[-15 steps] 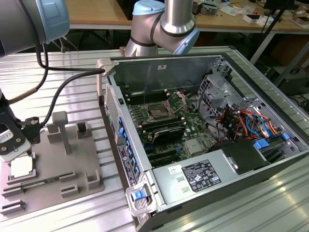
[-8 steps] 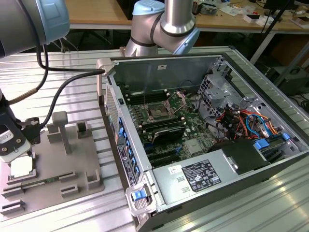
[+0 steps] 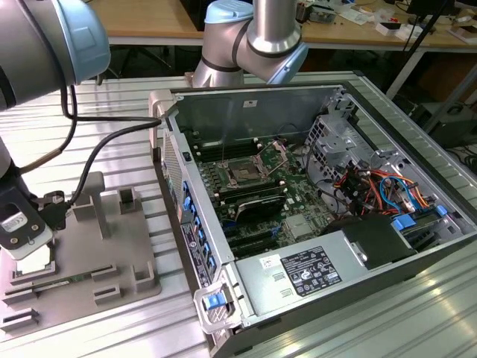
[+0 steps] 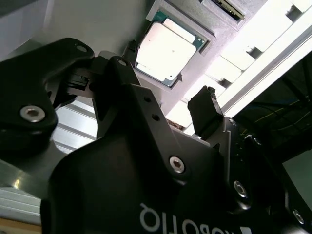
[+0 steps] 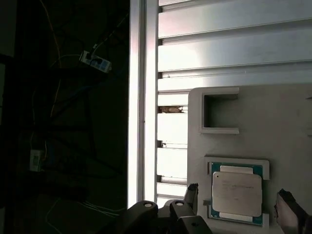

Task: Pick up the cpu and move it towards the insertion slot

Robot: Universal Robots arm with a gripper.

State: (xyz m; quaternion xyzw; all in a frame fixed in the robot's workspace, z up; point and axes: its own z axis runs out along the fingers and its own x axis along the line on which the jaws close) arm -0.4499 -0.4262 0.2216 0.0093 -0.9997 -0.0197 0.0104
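The exterior view is evenly lit from above, with glare thrown on the aluminium table. In both wrist views its slats are burnt white, the cpu is washed pale, and the surroundings are left dark.

Likely lab: workbenches, opened computer

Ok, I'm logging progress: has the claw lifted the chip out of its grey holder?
No: in the first wrist view the chip lies in the recess of the grey holder, with the open claw straddling it.
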